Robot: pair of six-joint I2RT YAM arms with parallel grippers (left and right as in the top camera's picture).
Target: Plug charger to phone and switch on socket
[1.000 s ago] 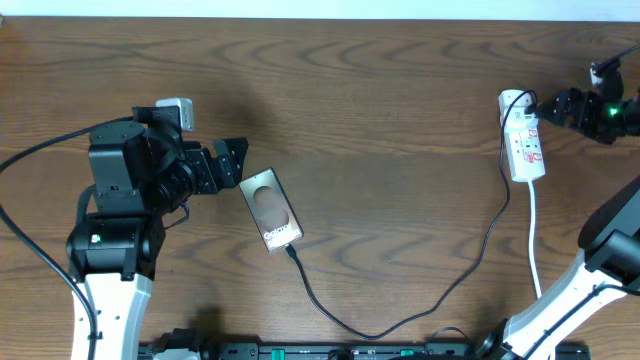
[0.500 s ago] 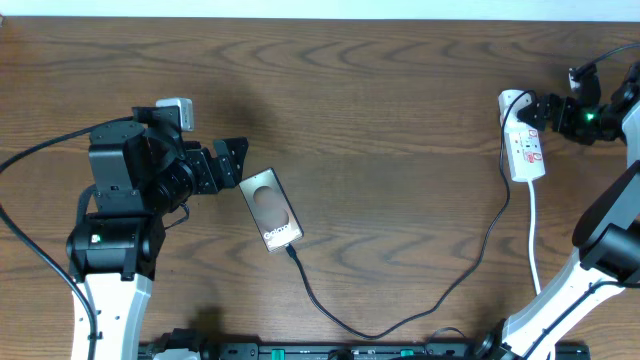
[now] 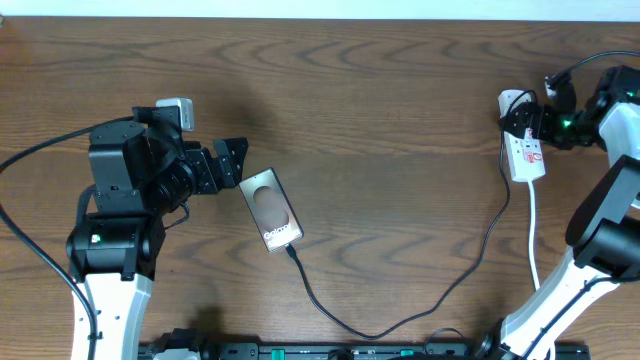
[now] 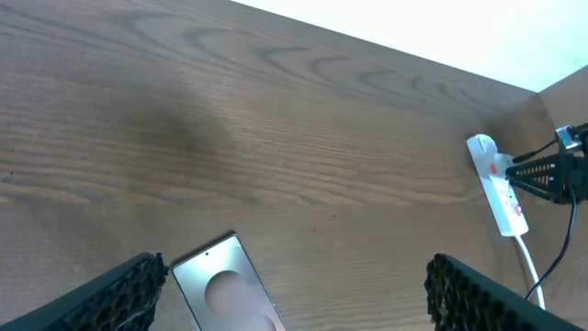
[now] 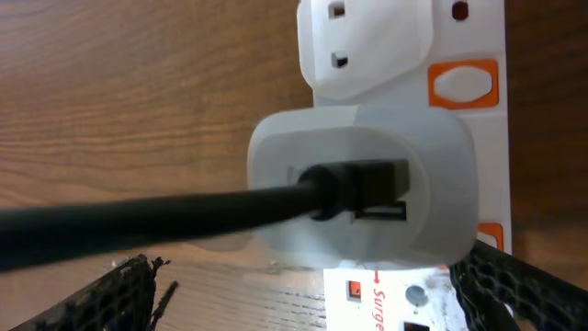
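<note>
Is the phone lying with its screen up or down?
Screen down: the phone shows its glossy back, with oval mark and white lettering.

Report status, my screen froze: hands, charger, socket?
Both hands open, holding nothing. Left hand beside phone; right hand over socket, plug end. Charger tip at phone's end, looks plugged. Nothing in the way.
</note>
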